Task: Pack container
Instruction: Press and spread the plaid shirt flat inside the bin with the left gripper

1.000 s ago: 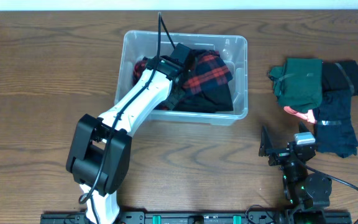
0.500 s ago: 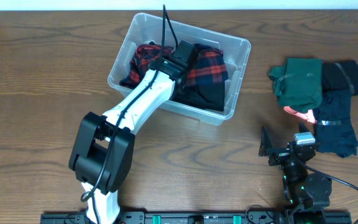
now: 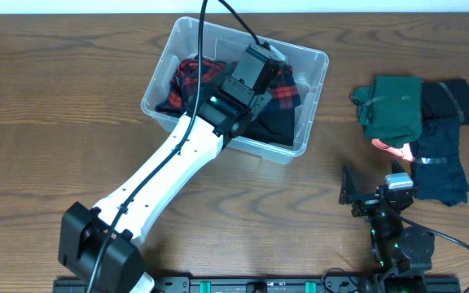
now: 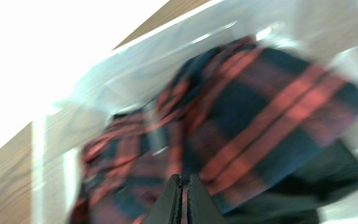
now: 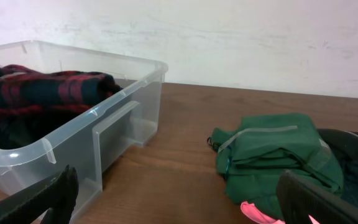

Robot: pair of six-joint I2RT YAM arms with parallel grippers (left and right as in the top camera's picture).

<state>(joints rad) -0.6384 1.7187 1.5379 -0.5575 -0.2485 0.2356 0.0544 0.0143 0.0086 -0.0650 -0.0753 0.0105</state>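
Observation:
The clear container (image 3: pixel 316 59) stands skewed at the back middle of the table, holding a red and dark plaid cloth (image 3: pixel 190 73) over black cloth. My left gripper (image 3: pixel 259 65) hovers over the tub's middle. In the left wrist view its jaws (image 4: pixel 182 177) are shut with nothing between them, above the plaid cloth (image 4: pixel 260 112) and the tub wall (image 4: pixel 73 124). My right gripper (image 3: pixel 373 195) rests open and empty near the front right. Its view (image 5: pixel 185 193) shows the tub (image 5: pixel 73 121) to the left.
A folded green garment (image 3: pixel 393 106) lies right of the tub, also in the right wrist view (image 5: pixel 272 152). Dark garments (image 3: pixel 446 146) lie beside it, with a small pink item (image 3: pixel 393 149) at their front edge.
The tub was swung skewed, its left end toward the back. The left arm has since stretched out and its gripper has risen and shifted right over the cloth. The right arm has not moved.

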